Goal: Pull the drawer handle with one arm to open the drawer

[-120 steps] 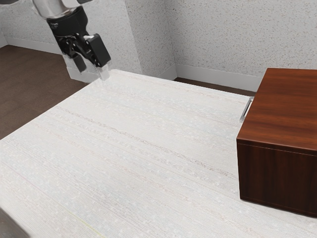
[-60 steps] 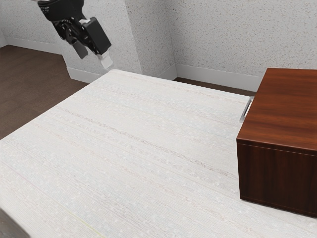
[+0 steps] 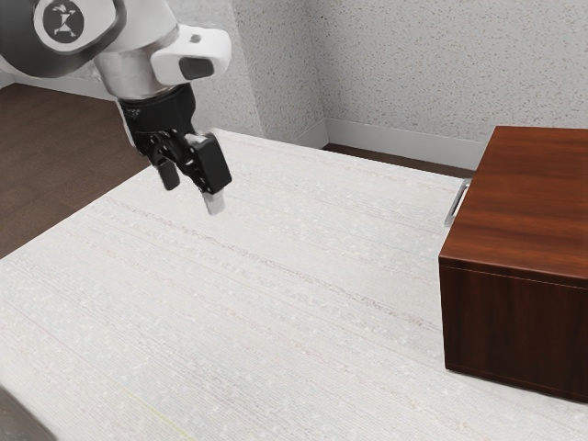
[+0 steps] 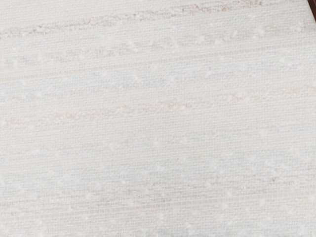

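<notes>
Your gripper [image 3: 193, 191] hangs above the white table [image 3: 276, 312] toward the exterior view's left, with its jaws apart and gripping nothing. The drawer handle [image 3: 456, 204] sits on the brown cabinet [image 3: 528, 230] at the exterior view's right, well apart from your fingers.

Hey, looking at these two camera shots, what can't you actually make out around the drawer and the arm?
- Exterior view: the dark brown wooden drawer cabinet turns its front away. The slim silver handle shows edge-on, so the drawer seams are hidden.
- Exterior view: the cabinet's far side is cut off by the right edge.
- Exterior view: the arm above the black end effector is cut off by the upper left edge.
- Wrist view: a dark sliver beside the pale wood-grain table is too small to identify.
</notes>
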Motion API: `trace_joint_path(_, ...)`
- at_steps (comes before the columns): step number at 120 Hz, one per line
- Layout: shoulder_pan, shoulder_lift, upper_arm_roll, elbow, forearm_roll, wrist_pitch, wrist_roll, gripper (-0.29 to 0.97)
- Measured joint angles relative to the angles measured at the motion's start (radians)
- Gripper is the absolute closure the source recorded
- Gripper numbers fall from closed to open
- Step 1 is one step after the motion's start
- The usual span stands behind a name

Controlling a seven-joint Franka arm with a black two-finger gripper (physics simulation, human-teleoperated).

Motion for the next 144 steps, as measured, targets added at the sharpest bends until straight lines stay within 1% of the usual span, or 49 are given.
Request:
trace_joint_path(10, -0.037, -0.158, 0.008, -0.214, -0.006, 0.103, -0.001, 0.0)
trace_joint_path(14, -0.059, -0.227, 0.027, -0.303, -0.01, 0.147, -0.007, 0.0)
trace_joint_path(17, -0.117, -0.27, 0.074, -0.356, -0.012, 0.177, -0.015, 0.0)
trace_joint_path(23, -0.3, -0.347, 0.23, -0.451, -0.012, 0.234, -0.032, 0.0)
trace_joint_path(27, -0.391, -0.398, 0.311, -0.506, -0.009, 0.268, -0.043, 0.0)
trace_joint_path(30, -0.442, -0.443, 0.356, -0.547, -0.004, 0.291, -0.051, 0.0)
trace_joint_path(35, -0.5, -0.518, 0.411, -0.622, 0.002, 0.328, -0.065, 0.0)
trace_joint_path(40, -0.534, -0.565, 0.459, -0.675, 0.007, 0.358, -0.079, 0.0)
trace_joint_path(46, -0.554, -0.573, 0.507, -0.701, 0.01, 0.385, -0.094, 0.0)
trace_joint_path(57, -0.542, -0.552, 0.532, -0.715, 0.009, 0.426, -0.119, 0.0)
trace_joint_path(65, -0.534, -0.515, 0.538, -0.705, 0.009, 0.452, -0.137, 0.0)
trace_joint_path(74, -0.516, -0.422, 0.542, -0.671, 0.001, 0.525, -0.156, 0.0)
trace_joint_path(84, -0.51, -0.291, 0.542, -0.555, -0.023, 0.582, -0.174, 0.0)
trace_joint_path(93, -0.511, -0.181, 0.539, -0.444, -0.055, 0.604, -0.188, 0.0)
trace_joint_path(107, -0.518, 0.004, 0.527, -0.255, -0.105, 0.596, -0.206, 0.0)
trace_joint_path(124, -0.533, 0.17, 0.515, -0.088, -0.151, 0.574, -0.223, 0.0)
trace_joint_path(132, -0.546, 0.229, 0.513, -0.044, -0.202, 0.565, -0.224, 0.0)
trace_joint_path(144, -0.556, 0.297, 0.513, -0.011, -0.334, 0.561, -0.216, 0.0)
